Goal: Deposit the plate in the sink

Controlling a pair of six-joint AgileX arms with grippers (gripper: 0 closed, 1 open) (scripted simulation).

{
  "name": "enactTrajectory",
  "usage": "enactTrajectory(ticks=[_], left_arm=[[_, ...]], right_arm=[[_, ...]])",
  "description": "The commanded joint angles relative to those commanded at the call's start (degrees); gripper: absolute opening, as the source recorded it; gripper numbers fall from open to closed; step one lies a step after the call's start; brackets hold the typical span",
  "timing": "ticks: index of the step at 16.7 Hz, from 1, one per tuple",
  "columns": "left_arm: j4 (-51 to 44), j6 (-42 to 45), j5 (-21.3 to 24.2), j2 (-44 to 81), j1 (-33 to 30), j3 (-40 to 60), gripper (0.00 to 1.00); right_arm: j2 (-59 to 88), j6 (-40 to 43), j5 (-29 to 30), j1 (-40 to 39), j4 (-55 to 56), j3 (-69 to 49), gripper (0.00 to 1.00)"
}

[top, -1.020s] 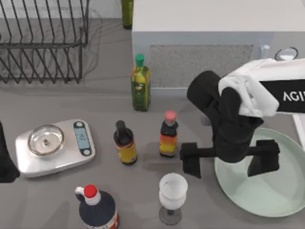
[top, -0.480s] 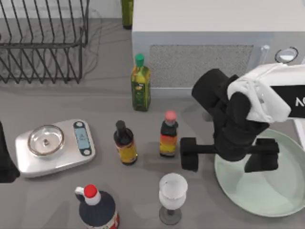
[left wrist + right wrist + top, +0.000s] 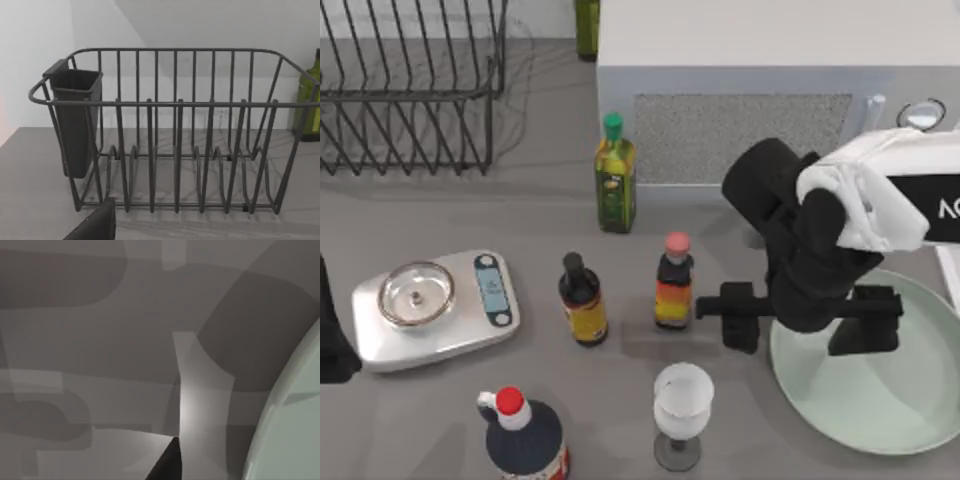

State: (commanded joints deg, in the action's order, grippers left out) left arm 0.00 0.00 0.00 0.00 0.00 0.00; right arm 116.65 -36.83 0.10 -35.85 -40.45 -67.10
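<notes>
My right claw (image 3: 810, 322) sits at the lower right of the top view, fingers spread wide. One finger (image 3: 740, 316) stands over bare desk (image 3: 440, 215) just outside the plate's left rim; the other finger (image 3: 865, 320) is over the plate (image 3: 880, 395) interior. The rim lies between them, not gripped. The plate rests flat on the desk at the lower right corner, below the microwave (image 3: 760, 90). In the right wrist view the plate (image 3: 295, 415) edge appears beside grey desk. My left claw (image 3: 332, 330) is parked at the left edge; I cannot tell its opening.
</notes>
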Motion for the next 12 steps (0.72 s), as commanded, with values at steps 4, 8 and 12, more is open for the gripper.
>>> enactTrajectory(ticks=[4,8,12], left_arm=[[0.0,0.0,0.0,0.0,0.0,0.0,1.00],[0.0,0.0,0.0,0.0,0.0,0.0,1.00],[0.0,0.0,0.0,0.0,0.0,0.0,1.00]], right_arm=[[0.0,0.0,0.0,0.0,0.0,0.0,0.10],[0.0,0.0,0.0,0.0,0.0,0.0,0.00],[0.0,0.0,0.0,0.0,0.0,0.0,0.00]])
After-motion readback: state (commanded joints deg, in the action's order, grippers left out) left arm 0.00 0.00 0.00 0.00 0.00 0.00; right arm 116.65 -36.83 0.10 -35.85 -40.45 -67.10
